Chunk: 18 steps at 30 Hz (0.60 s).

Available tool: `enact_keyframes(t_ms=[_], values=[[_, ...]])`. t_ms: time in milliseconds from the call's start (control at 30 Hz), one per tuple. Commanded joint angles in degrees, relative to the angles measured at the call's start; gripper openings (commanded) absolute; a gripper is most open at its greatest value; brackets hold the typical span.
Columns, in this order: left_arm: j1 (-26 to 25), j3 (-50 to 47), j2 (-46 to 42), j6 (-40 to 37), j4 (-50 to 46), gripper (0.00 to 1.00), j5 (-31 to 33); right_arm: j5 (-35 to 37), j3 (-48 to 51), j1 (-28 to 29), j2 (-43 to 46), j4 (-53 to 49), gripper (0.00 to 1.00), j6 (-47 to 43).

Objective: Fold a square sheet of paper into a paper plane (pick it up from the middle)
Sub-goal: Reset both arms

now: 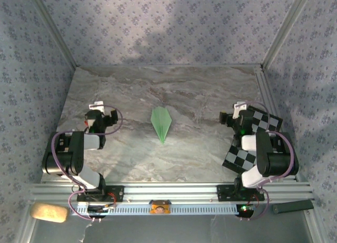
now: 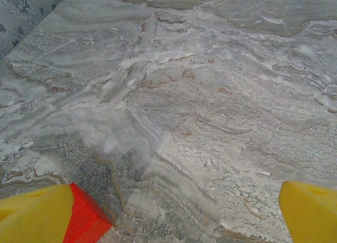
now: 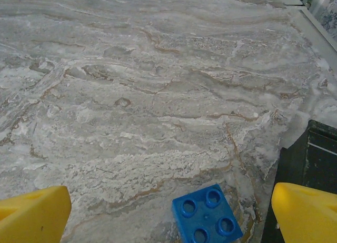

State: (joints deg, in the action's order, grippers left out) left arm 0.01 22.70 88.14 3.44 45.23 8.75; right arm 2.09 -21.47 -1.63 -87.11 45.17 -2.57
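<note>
- The paper plane (image 1: 161, 123) lies in the table's (image 1: 200, 90) middle.
- The left gripper (image 2: 174, 214) stands wide and empty.
- The right gripper (image 3: 168, 214) stands wide and empty.

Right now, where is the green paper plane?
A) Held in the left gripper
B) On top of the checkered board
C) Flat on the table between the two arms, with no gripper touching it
C: the paper plane lies on the marble table midway between the arms, and the left gripper and the right gripper both stand open with no paper in them.
</note>
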Motion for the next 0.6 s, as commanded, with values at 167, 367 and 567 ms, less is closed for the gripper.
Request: enact_keyframes(t_ms=[167,367,567], values=[[0.25,0.42,-0.31,-0.76,2.33,1.00,-0.86,1.72,-1.04,0.21,0.18,0.85,1.00,1.08],[0.25,0.41,-0.33,-0.74,2.38,1.00,-0.88,1.67,-1.26,0.44,0.16,0.41,1.00,0.89],[0.25,0.39,-0.31,-0.78,2.40,1.00,-0.86,1.18,-1.36,0.11,0.13,0.36,1.00,0.98]])
